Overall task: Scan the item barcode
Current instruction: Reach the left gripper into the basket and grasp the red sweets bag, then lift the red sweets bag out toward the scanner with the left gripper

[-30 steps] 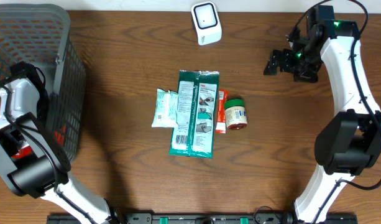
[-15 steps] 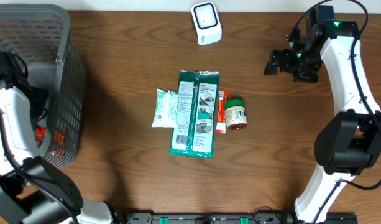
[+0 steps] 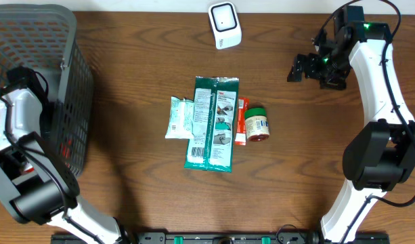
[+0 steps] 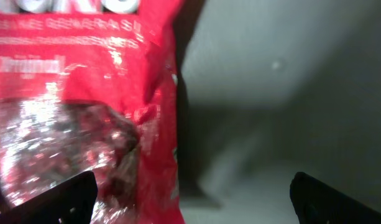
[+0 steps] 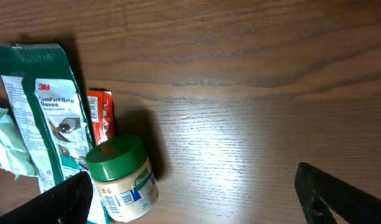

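Observation:
A red snack bag with a clear window fills the left half of the left wrist view, lying on the pale floor of the basket. My left gripper hangs open just over it, left finger above the bag, right finger above bare floor and nothing between them. In the overhead view that gripper is hidden under its arm inside the grey basket. The white barcode scanner stands at the back centre. My right gripper is open at the back right, above bare wood.
Mid-table lie a green 3M glove pack, a pale green packet, a thin orange pack and a green-lidded jar. The jar lies by the right gripper's left finger in its wrist view.
My left gripper has gone from shut to open inside the basket, and its arm has shifted there. The right arm and the items on the table have not moved.

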